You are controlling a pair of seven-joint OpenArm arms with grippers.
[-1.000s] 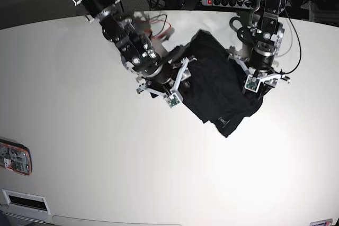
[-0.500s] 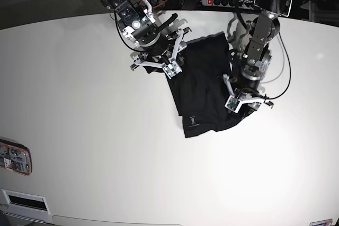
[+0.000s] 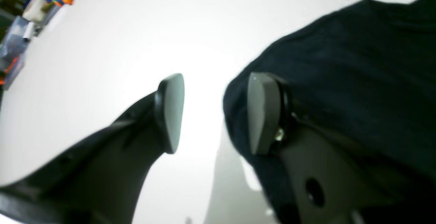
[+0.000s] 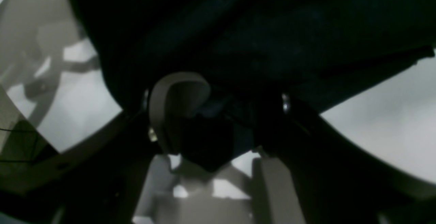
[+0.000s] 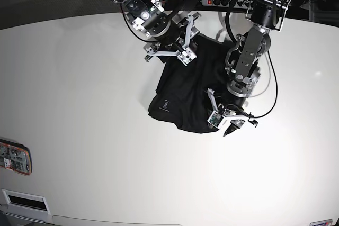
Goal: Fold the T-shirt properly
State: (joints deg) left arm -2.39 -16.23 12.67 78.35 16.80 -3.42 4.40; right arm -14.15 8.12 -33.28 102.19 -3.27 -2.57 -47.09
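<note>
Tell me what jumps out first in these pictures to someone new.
A plain black soft-fabric T-shirt lies crumpled on the white table, toward its far middle. Two robot arms reach down onto it: the right gripper at the shirt's far edge, the left gripper at its near edge, jaws apart over bare table.

Counter [image 5: 79,109] broad and bare left of and in front of the T-shirt [image 5: 185,96]; passage wide there. Far edge crowded: power strip [image 5: 222,1], cables, both arms. Small device [image 5: 15,157] sits at near-left corner.
</note>
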